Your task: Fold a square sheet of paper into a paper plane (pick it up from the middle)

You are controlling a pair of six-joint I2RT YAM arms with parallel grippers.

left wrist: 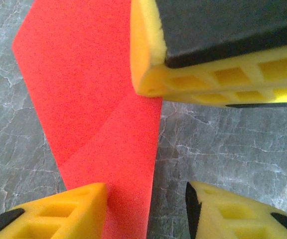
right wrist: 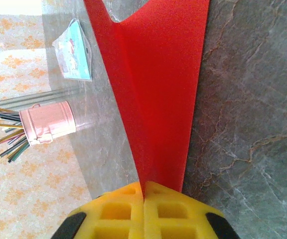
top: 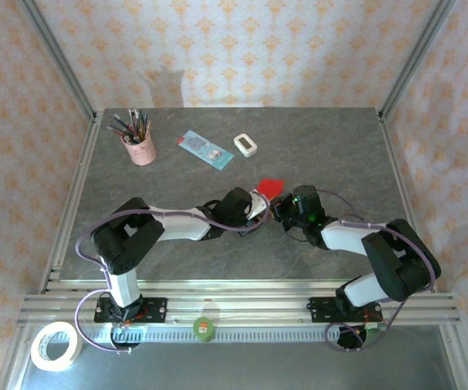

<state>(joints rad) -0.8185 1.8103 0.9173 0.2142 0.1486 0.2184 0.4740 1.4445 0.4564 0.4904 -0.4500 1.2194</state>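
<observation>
Right tool [right wrist: 143, 193]: fingers pressed together, pinching the paper [right wrist: 156, 99] at its near end, crease running away from them. Left tool [left wrist: 146, 201]: fingers spread, one over paper, the other over bare desk [top: 340, 146], mid-desk. Judgement: fold under way. Left should press along the crease before right lets go, or the layers may slip askew. Far left, pink cup [top: 140, 151] holds pens [top: 128, 123], well apart.

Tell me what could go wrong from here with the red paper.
1. The right gripper pinches only a narrow end of the red paper; a tug could slip or tear it.
2. The left gripper straddles the paper's edge off-centre; closing may crumple it or skew the crease.
3. The grippers sit very near each other and might bump.
</observation>
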